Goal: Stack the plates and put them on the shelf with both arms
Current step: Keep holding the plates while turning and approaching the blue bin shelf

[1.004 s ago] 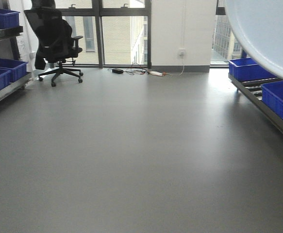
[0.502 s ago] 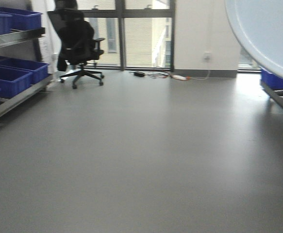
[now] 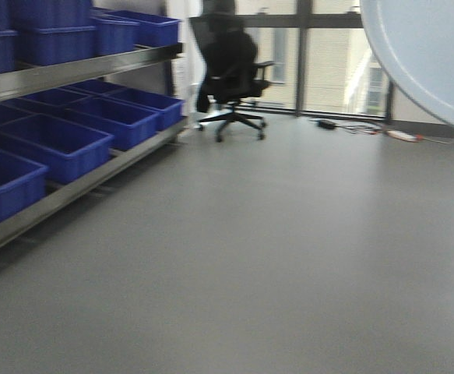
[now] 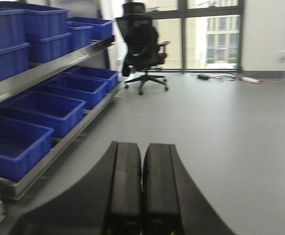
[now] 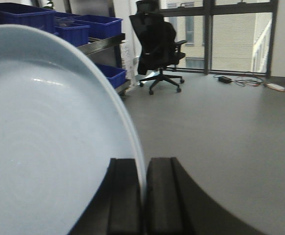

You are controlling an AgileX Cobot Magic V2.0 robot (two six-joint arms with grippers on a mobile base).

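Note:
A large glossy white plate [image 5: 49, 147] stands on edge and fills the left of the right wrist view. My right gripper [image 5: 144, 164] is shut on its rim, one finger on each side. The same plate [image 3: 437, 54] shows in the top right corner of the front view. My left gripper [image 4: 142, 152] is shut with nothing between its fingers and hangs over bare grey floor. The steel shelf [image 3: 71, 74] runs along the left, and also appears in the left wrist view [image 4: 49, 68] and beyond the plate [image 5: 100, 46].
Blue plastic crates [image 3: 55, 144] fill the shelf's tiers [image 4: 15, 142]. A black office chair [image 3: 230, 70] stands by the windows at the shelf's far end. Cables and a power strip [image 3: 402, 134] lie on the floor near the back wall. Grey floor [image 3: 289, 249] stretches ahead.
The front view has swung left: the shelf with its crates now fills the left side, and the chair and cables have shifted right. The plate keeps its place at top right.

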